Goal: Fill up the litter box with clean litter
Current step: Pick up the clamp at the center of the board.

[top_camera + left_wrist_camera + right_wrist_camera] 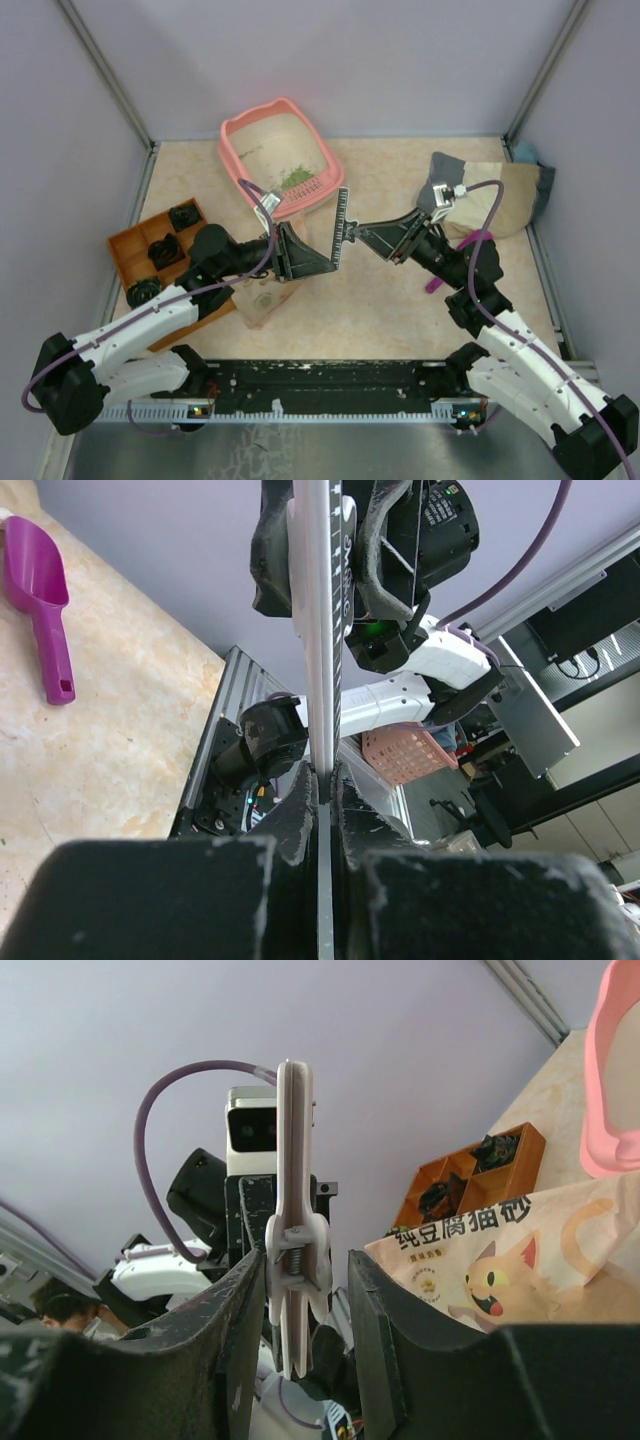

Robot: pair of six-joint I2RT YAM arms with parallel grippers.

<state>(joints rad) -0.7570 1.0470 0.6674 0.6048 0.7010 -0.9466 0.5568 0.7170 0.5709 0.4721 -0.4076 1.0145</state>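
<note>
The salmon-pink litter box [238, 140] stands at the back of the table, its rim also at the right edge of the right wrist view [610, 1080]. A small pile of green clean litter [297, 178] lies in its near right corner. My left gripper [333, 262] [328, 780] is shut on the near end of a long white sealing clip [341, 222] [320, 630], which it holds roughly level above the table's middle. My right gripper [356, 232] [305, 1260] stands open astride the clip's spring hinge [293, 1250], with a gap showing on its right side.
A beige printed litter bag [262, 300] [500, 1260] lies under the left arm. The orange compartmented tray [130, 245] [450, 1175] sits at the left. A magenta scoop [436, 280] [40, 600] lies beneath the right arm. Beige and grey cloth [495, 195] lies at the back right.
</note>
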